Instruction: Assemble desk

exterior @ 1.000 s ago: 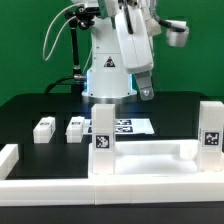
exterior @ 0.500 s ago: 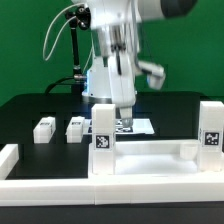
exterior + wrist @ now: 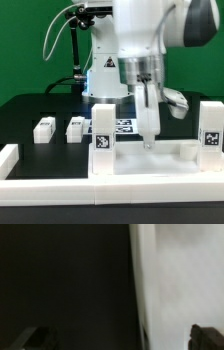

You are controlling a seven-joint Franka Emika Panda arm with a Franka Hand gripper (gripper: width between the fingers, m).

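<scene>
The white desk top (image 3: 165, 163) lies at the front of the black table, raised rim up. Two tagged legs stand upright on it, one at the exterior view's left (image 3: 103, 137) and one at its right (image 3: 211, 127). Two loose legs (image 3: 43, 128) (image 3: 75, 127) lie further left on the table. My gripper (image 3: 150, 141) hangs low over the top's rear rim, between the upright legs. In the wrist view the gripper (image 3: 120, 339) is open and empty, its fingertips (image 3: 35, 338) wide apart on either side of the white part's edge (image 3: 175, 286).
The marker board (image 3: 126, 126) lies flat behind the desk top, near the arm's base. White border rails run along the front (image 3: 110, 190) and the left corner (image 3: 8, 157). The robot base (image 3: 105, 75) stands at the back.
The arm has swung from high at the back, forward and down. The gripper now sits low at the desk top's rear rim. The parts have not moved.
</scene>
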